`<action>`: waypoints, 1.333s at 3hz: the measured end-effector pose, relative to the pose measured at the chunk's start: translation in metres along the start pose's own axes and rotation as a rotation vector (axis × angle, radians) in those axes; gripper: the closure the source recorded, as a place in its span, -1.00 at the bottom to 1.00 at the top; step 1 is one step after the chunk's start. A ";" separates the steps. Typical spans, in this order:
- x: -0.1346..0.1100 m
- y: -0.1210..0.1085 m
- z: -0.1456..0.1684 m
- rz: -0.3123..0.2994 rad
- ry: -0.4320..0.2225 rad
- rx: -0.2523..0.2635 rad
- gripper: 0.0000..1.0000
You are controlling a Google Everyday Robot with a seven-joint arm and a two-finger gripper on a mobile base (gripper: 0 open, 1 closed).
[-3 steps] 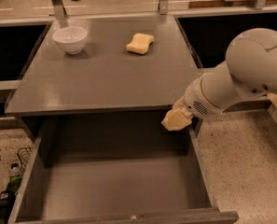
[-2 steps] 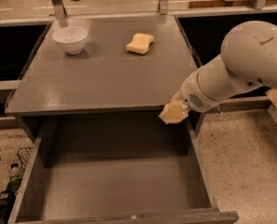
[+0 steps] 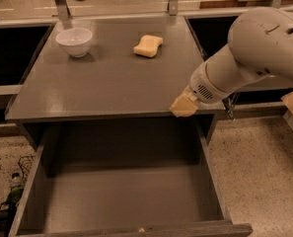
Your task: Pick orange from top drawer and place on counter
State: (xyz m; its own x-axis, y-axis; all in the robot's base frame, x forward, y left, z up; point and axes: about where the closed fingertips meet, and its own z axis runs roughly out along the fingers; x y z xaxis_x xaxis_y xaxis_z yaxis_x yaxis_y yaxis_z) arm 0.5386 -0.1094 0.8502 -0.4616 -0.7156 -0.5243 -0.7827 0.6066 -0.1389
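While no orange is showing in the open top drawer [image 3: 121, 196] or on the counter [image 3: 111, 83], my gripper [image 3: 184, 105] is hovering centre-right at the counter's front edge; its grip I cannot tell. I am leaving open whether a drawer search is necessary.

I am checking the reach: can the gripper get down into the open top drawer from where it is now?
Probably yes. The gripper hangs at the counter's front right edge, and the top drawer just below is pulled out, with nothing covering its open part.
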 end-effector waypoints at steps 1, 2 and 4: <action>0.000 0.000 0.000 0.000 0.000 0.000 1.00; -0.020 -0.015 0.000 -0.003 -0.023 0.027 1.00; -0.035 -0.022 0.020 -0.016 -0.020 0.032 1.00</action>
State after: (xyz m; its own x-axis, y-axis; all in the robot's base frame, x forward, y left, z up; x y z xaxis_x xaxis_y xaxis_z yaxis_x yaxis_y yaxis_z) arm 0.5807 -0.0909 0.8550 -0.4402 -0.7183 -0.5387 -0.7761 0.6061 -0.1740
